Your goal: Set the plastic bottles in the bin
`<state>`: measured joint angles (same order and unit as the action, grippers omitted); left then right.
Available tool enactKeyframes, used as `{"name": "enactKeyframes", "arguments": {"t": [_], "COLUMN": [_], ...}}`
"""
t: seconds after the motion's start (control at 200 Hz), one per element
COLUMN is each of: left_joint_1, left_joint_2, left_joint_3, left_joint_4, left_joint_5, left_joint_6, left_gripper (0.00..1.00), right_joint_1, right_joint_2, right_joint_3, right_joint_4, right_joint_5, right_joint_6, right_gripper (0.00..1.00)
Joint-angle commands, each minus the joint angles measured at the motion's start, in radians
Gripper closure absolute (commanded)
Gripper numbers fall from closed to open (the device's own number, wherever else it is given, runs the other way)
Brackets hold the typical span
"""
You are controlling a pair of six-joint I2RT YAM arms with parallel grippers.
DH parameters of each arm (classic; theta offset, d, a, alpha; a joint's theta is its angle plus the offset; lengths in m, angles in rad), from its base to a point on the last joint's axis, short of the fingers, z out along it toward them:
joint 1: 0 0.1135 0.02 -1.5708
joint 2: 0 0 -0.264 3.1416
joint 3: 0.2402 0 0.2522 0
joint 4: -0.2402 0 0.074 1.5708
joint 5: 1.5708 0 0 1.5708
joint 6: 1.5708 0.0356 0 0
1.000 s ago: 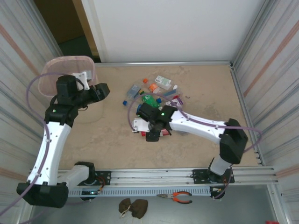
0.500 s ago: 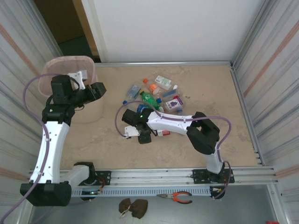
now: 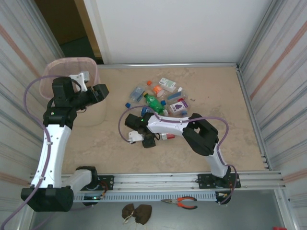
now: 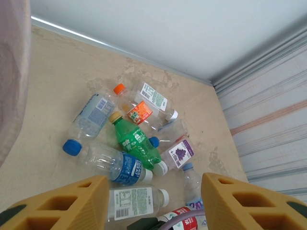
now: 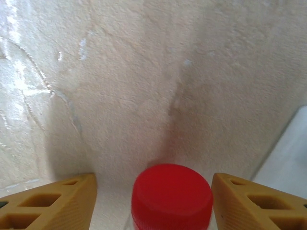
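Red-capped bottle (image 5: pixel 171 197) points cap-forward inside right claw (image 5: pixel 153 186).

The table (image 3: pixel 216 91) is beige and mottled. Beyond the left fingers (image 4: pixel 57 206), bottles (image 4: pixel 120 165) lie on it in a loose heap: a green one (image 4: pixel 134 143) in the middle, clear ones around it. Left of those fingers stands the bin (image 4: pixel 12 72). Between the right fingers (image 5: pixel 53 201) is a red cap (image 5: pixel 171 196), its bottle apparently flat on the table.
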<state>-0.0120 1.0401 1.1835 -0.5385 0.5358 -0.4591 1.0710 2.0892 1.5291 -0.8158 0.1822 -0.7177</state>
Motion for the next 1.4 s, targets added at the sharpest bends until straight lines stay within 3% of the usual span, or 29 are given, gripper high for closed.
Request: {"name": "enactKeyframes", "arguments": {"t": [0.0,0.421,0.777,0.977,1.398], "left_joint_1": [0.008,0.008,0.008,-0.012,-0.298], "left_joint_2": [0.004,0.002,-0.021,-0.058,-0.065], "left_joint_3": [-0.01,-0.007,-0.031,-0.088,-0.115], "left_joint_4": [0.038,0.049,0.123,0.295,0.55], "left_joint_5": [0.031,0.023,0.037,0.153,0.211], "left_joint_6": [-0.023,-0.024,-0.048,-0.023,0.242], "left_gripper": [0.46,0.47,0.48,0.44,0.38], "right_joint_1": [-0.01,-0.031,-0.101,-0.181,-0.36], "right_joint_2": [0.035,0.012,-0.199,-0.391,-0.78], "right_joint_3": [0.02,0.016,-0.008,-0.071,-0.241], "right_joint_4": [0.009,0.015,0.04,0.149,0.57], "right_joint_5": [-0.012,-0.034,-0.244,-0.409,-0.618], "right_joint_6": [-0.03,-0.017,0.155,0.322,0.712], "right_gripper": [0.39,0.65,0.67,0.68,0.7]}}
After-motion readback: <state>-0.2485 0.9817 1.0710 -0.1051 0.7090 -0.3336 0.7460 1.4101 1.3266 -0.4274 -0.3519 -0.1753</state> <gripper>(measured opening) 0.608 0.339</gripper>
